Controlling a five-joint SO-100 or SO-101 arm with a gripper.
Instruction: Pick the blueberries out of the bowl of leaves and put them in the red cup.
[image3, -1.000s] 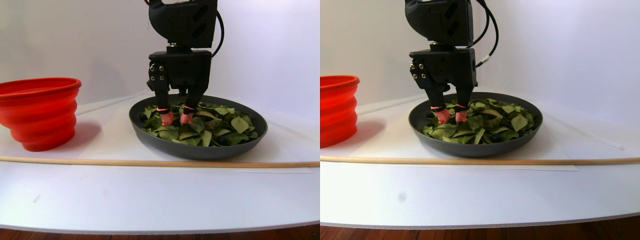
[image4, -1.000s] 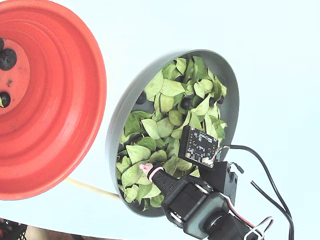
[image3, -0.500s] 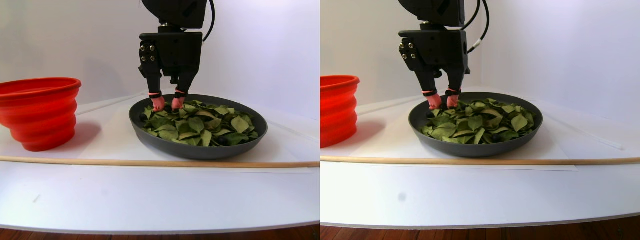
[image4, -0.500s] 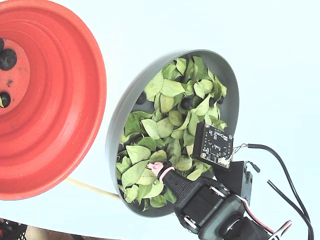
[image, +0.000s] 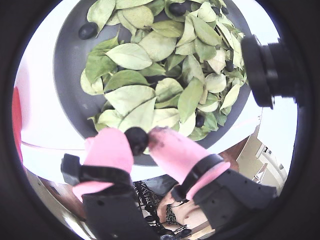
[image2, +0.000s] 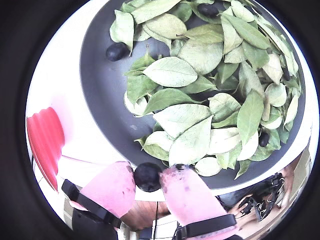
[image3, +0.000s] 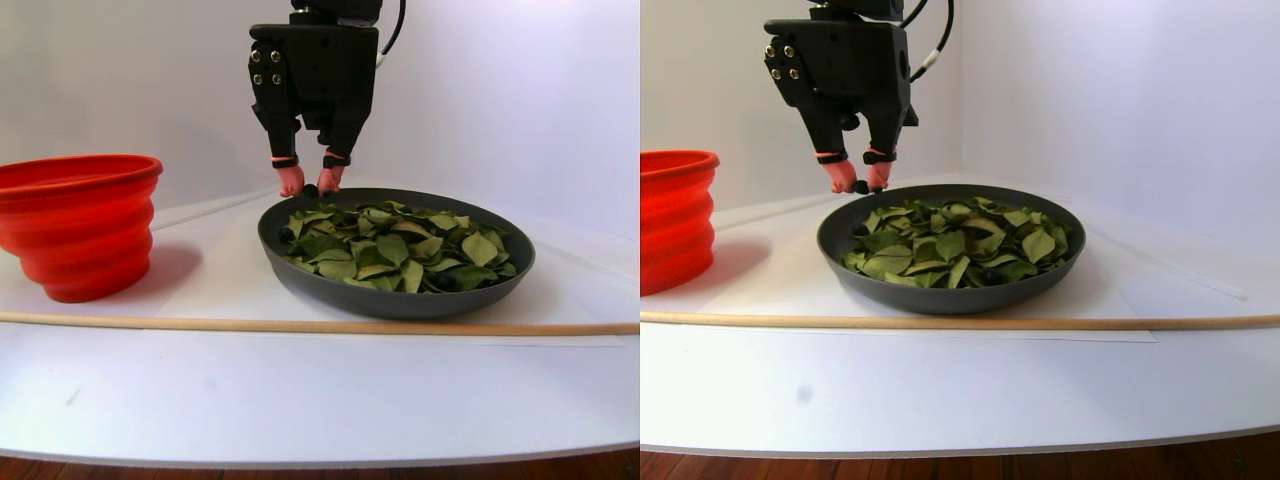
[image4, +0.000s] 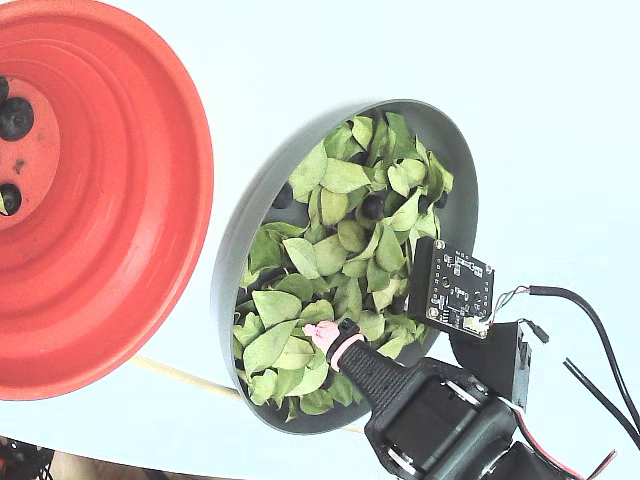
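Up above the edge of the bowl (image3: 300, 270) of leaves (image2: 170, 71), the claw (image2: 148, 176) pinches one dark blueberry (image2: 147, 176) between its pink fingertips (image2: 112, 187), beside the red cup (image3: 80, 225).

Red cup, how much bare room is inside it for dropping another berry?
Plenty: in the fixed view the red cup holds only three blueberries at its pale bottom's left edge; the stepped rings are bare. The bowl is crowded with leaves, bare only along its left inner wall.
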